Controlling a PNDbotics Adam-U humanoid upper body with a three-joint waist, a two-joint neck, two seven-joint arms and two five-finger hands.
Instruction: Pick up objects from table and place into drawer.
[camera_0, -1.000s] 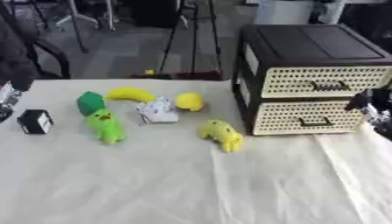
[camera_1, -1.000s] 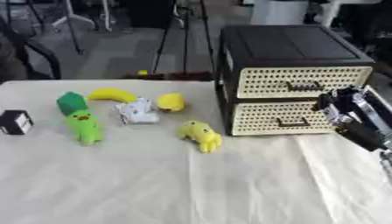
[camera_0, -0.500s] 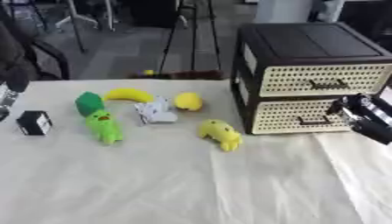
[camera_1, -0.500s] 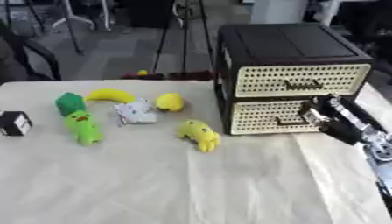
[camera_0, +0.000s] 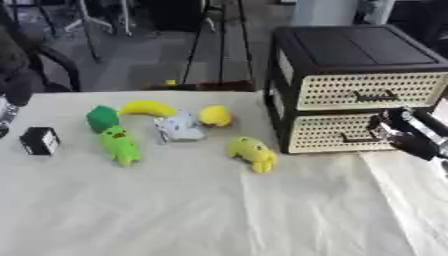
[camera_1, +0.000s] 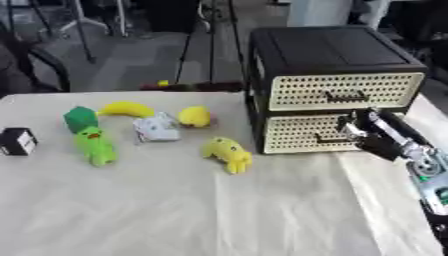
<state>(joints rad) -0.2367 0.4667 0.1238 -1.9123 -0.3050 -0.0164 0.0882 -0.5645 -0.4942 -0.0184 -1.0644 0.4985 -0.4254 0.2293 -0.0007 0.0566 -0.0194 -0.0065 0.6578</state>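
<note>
My right hand (camera_1: 366, 131) is at the lower drawer (camera_1: 308, 132) handle (fingers' grip I cannot tell); next, pull it open, toys waiting

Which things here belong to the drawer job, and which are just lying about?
Job:
- right hand at the lower drawer
- banana
- green toy
- green block
- yellow toy
- small yellow thing
- grey-white thing
- black cube

Lying about:
- chair
- stand legs on the floor
</note>
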